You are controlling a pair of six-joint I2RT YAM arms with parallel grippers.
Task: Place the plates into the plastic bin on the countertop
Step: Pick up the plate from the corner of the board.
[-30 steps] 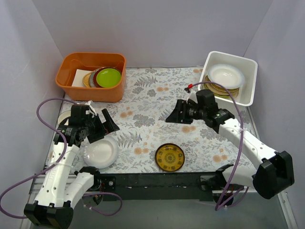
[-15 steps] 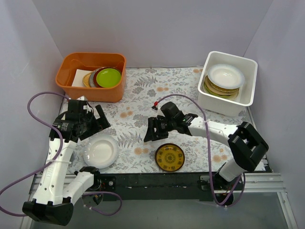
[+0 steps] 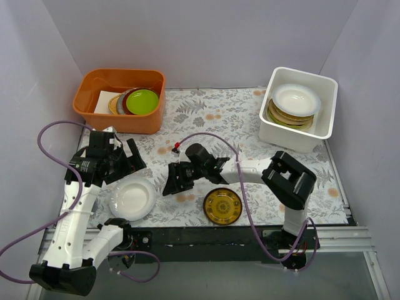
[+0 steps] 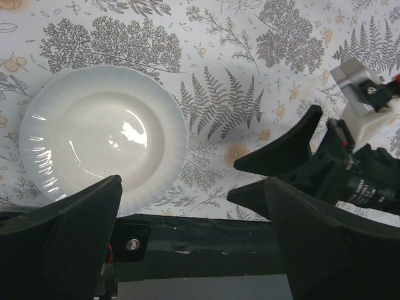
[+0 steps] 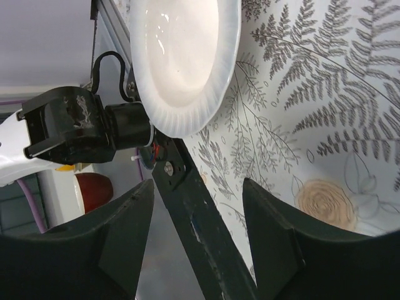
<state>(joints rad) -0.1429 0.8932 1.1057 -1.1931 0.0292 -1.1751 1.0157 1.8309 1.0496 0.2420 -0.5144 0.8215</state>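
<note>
1. Viewing from overhead, we are seeing the left gripper point(image 3: 136, 159) hovering above the countertop point(image 3: 206, 125) with its jaws spread wide and nothing between them.
2. We are locating the white plate point(image 3: 132, 198) just below this gripper, on its base side. In the left wrist view, the white plate point(image 4: 103, 137) is lying flat, ahead of the left gripper point(image 4: 192, 187). One finger is hiding part of its near edge, and no finger is touching it.
3. We are seeing the right gripper point(image 3: 175, 185) hanging low over the countertop, jaws wide apart and empty.
4. We are finding, in the right wrist view, the white plate point(image 5: 184, 56) just ahead of the right gripper point(image 5: 199, 187) and apart from both fingers. The black front rail point(image 5: 194, 244) is running through the gap between them.
5. We are noting that the right gripper point(image 4: 269, 172) is showing in the left wrist view, beside the left gripper's outer finger and apart from it.
6. We are seeing the amber patterned plate point(image 3: 223, 206) lying flat behind the right gripper, beside its wrist, untouched.
7. We are locating the plastic bin point(image 3: 294, 139) well apart from both grippers, behind the right gripper. It is holding a stack of plates point(image 3: 294, 103) with a white one on top.
8. We are seeing the orange tub point(image 3: 115, 122) standing beyond the left gripper, with a lime-green plate point(image 3: 143, 101) inside.
</note>
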